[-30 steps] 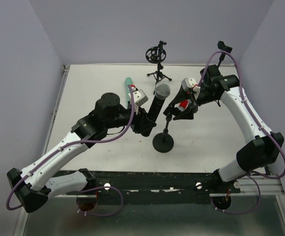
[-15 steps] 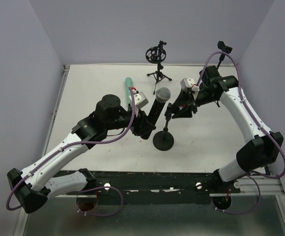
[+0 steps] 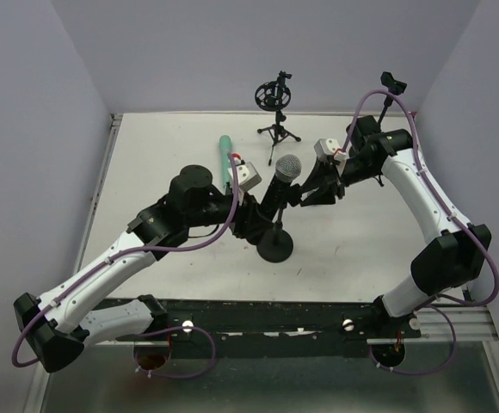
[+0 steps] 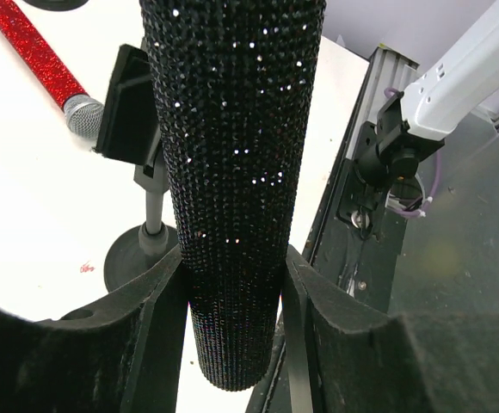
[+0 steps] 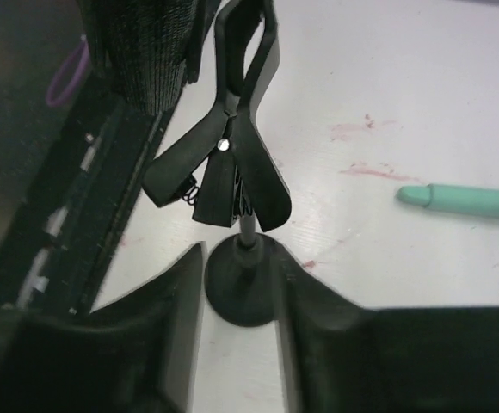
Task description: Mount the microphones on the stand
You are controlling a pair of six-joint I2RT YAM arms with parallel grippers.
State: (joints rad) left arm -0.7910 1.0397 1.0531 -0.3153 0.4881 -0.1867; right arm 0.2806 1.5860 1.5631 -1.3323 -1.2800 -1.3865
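Black microphone (image 4: 232, 172) stands clamped inside left claw (image 4: 232, 292).

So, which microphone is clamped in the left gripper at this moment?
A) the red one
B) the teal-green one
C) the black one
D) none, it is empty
C: in the left wrist view the left gripper presses on both sides of the black microphone, while the red microphone and the teal-green microphone lie on the table.
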